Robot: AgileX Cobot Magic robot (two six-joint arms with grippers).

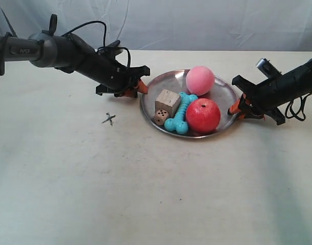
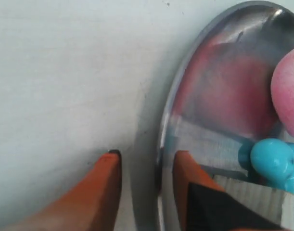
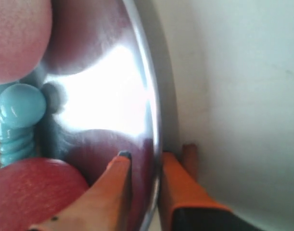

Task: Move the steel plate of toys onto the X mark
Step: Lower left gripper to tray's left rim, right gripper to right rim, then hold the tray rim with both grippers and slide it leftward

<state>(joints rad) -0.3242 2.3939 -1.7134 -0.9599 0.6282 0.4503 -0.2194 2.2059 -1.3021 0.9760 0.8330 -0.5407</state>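
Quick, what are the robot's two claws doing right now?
Left gripper: open, fingers either side of the steel plate rim.
Right gripper: partly open, fingers either side of the steel plate's rim.

steel plate (image 2: pixel 219 86): cut off by the frame in both wrist views.
pink ball (image 2: pixel 288 91): blurred, mostly out of frame, left wrist view.
small wooden die (image 1: pixel 160 118): pips too small to count.
right fingers (image 3: pixel 180 192): contact with plate rim unresolved.

Legible marks, itemised:
- X mark (image 1: pixel 109 119): dark cross on my table (image 1: pixel 69 178), left of frame centre.
- Die (image 1: pixel 160 118): dark pips.
- Arm (image 1: pixel 24 51), upper left: pale lettering, unreadable.
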